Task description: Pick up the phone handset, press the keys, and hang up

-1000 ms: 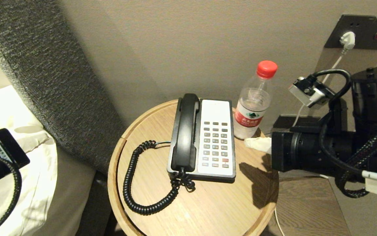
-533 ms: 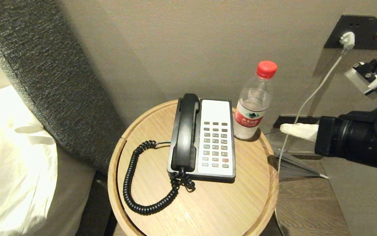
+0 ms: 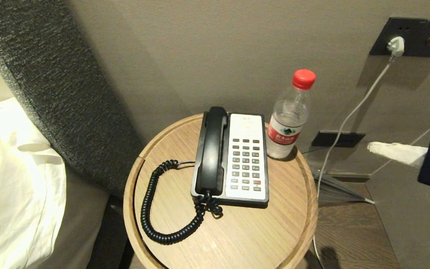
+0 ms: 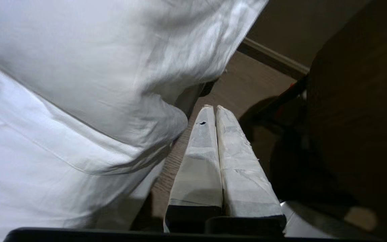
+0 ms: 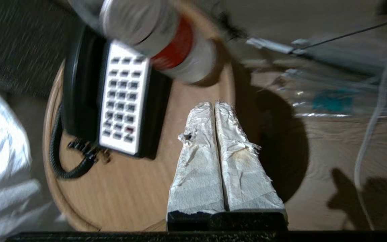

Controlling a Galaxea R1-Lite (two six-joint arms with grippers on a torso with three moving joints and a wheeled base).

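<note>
You see the right gripper point(image 5: 214, 105), taped fingers point(image 5: 197, 161) pressed together, over the round table point(image 5: 139, 188) edge; phone handset point(image 5: 79, 80) cradled beside the keypad point(image 5: 122, 101), bottle point(image 5: 160, 37) behind.

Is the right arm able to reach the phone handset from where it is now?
Probably yes. The right tool, shut, hangs off the round table's right side. The phone handset rests in its cradle, uncovered from above, though the keypad and water bottle lie between.
</note>
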